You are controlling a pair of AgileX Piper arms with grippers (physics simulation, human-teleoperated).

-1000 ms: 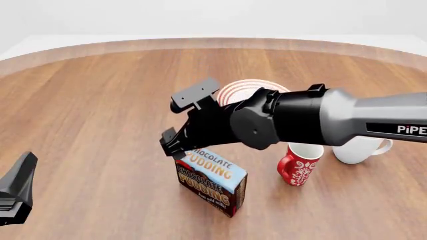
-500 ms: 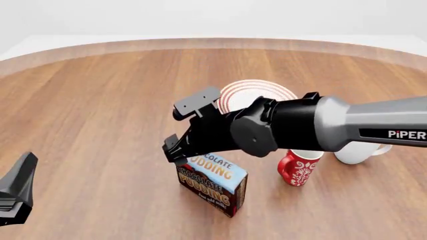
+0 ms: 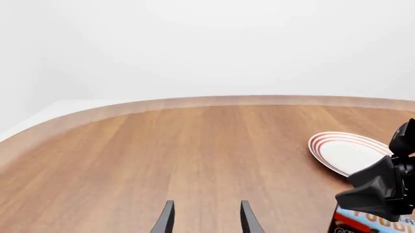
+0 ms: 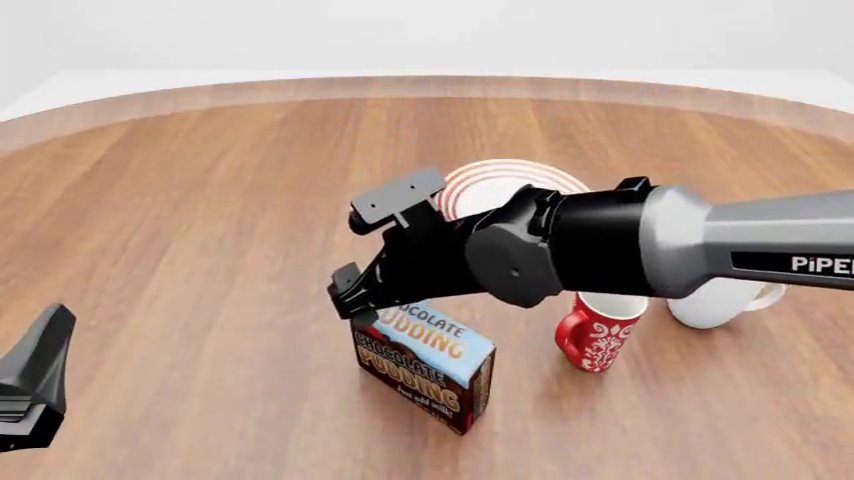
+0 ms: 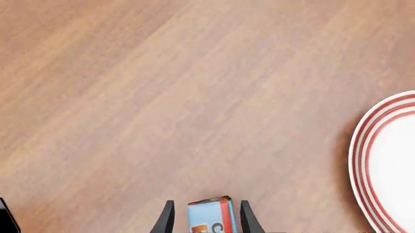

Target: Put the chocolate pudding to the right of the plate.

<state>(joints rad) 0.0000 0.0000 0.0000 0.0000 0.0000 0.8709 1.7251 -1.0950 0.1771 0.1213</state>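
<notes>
One table: your wooden tabletop [image 4: 200, 200] has a curved far edge against a plain white room.
Plate: plate [image 4: 514, 185] sits mid-table.
Pudding: chocolate pudding [image 4: 424, 362] stands nearer the front edge.
Right gripper: right gripper [image 5: 206, 218] is spread, straddling the carton's top.
Left gripper: left gripper [image 3: 206, 218] is spread, holding nothing.

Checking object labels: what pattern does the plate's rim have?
Concentric red rings on white, clearest in the left wrist view on the plate.

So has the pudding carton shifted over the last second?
No. In the front view the chocolate pudding stands at the same spot left of the red mug; only the right gripper above it wavered.
</notes>
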